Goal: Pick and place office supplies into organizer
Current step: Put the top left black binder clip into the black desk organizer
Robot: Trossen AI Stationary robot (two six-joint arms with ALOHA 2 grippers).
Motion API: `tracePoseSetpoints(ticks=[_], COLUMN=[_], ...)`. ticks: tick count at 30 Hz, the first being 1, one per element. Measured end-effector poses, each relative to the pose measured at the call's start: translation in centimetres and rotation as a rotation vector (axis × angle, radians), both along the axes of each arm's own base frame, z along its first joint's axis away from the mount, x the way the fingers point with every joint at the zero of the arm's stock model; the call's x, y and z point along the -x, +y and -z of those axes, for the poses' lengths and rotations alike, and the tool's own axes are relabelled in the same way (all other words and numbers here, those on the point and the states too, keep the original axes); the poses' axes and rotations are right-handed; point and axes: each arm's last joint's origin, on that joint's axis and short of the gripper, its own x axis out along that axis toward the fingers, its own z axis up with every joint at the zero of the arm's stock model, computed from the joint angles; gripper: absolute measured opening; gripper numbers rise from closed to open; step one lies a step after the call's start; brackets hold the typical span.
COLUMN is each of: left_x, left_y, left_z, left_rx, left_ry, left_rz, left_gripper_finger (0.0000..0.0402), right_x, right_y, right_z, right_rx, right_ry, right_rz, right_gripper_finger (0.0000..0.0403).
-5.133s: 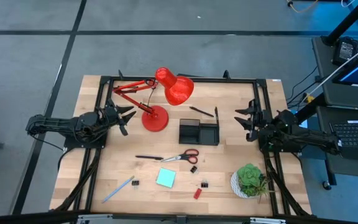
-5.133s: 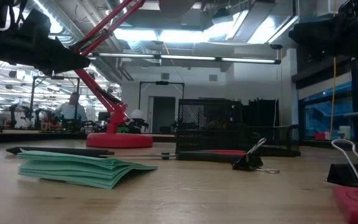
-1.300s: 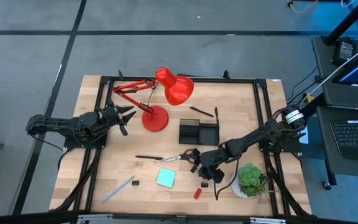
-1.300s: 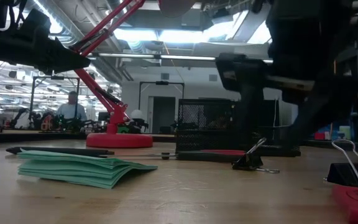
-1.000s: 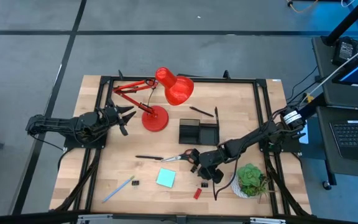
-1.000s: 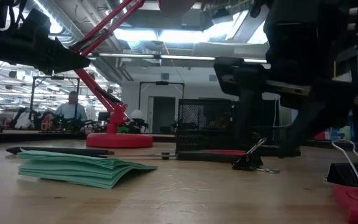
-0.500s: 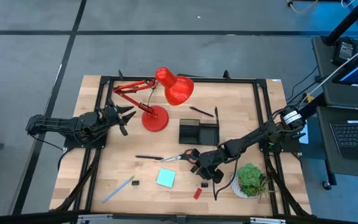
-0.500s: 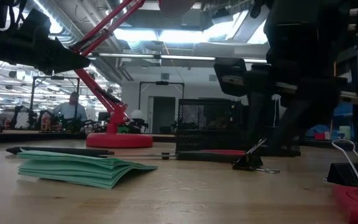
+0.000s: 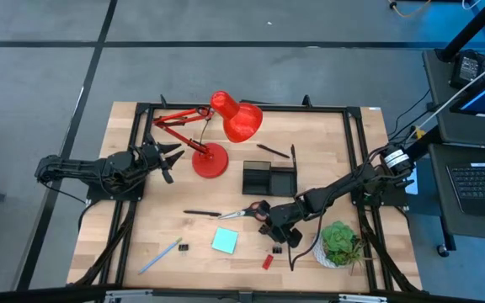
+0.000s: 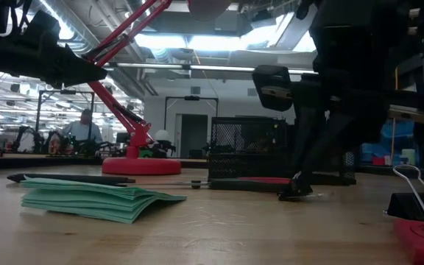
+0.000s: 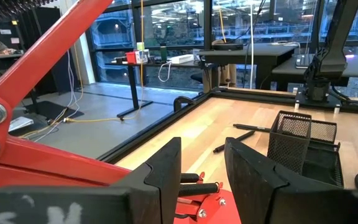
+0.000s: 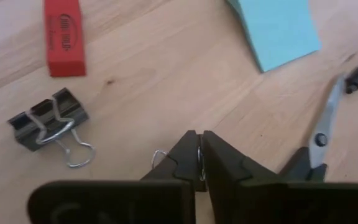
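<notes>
My right gripper (image 9: 266, 226) is down at the table beside the red-handled scissors (image 9: 247, 212), shut on a small black clip (image 10: 294, 191). The black organizer (image 9: 269, 178) stands behind it at mid-table. Flat on the wood lie a teal sticky-note pad (image 9: 224, 241), a second black clip (image 12: 45, 121), a red piece (image 12: 62, 34), a light-blue pen (image 9: 160, 256) and a black pen (image 9: 200, 214). My left gripper (image 11: 201, 168) waits open at the table's left, by the lamp. My right gripper pinches the clip's thin wire handle (image 12: 199, 163) between its two fingertips, coming from above and pointing down. In the wrist view the fingers hide the clip's body. In the low view the black body (image 10: 291, 194) rests on the table below the fingers.
A red desk lamp (image 9: 226, 126) stands at the far left-centre, its base next to the organizer. A green potted plant (image 9: 339, 241) sits close to my right arm at the near right. Two black pens (image 9: 274, 151) lie behind the organizer. A black frame runs along the table's edges.
My right gripper has shut: the wide gap between its fingers over the clip has closed onto the clip's wire handle. The clip's body has stayed on the table. The arm itself has come down and across to the table.
</notes>
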Motion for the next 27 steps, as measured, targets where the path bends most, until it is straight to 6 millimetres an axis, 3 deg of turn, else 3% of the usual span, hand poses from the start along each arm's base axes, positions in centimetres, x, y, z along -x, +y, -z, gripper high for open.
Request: tracePoseSetpoints(ticks=[9,17,23,27], left_x=[0.0,0.0,0.0,0.0], left_y=[0.0,0.0,0.0,0.0], left_z=[0.0,0.0,0.0,0.0], left_rx=[0.0,0.0,0.0,0.0], left_ry=[0.0,0.0,0.0,0.0], left_rz=[0.0,0.0,0.0,0.0], left_gripper_finger=[0.0118,0.0118,0.0118,0.0118], right_x=[0.2,0.7,0.7,0.5], right_y=[-0.2,-1.1,-3.1,-5.1], right_z=[-0.5,-3.0,-6.1,-6.7], right_rx=[0.036,0.092,0.123,0.149], right_ry=[-0.013,-0.077,-0.209,-0.228], right_rz=[0.037,0.195,0.391,0.485], right_gripper_finger=[0.0005,0.0002,0.0002,0.0002])
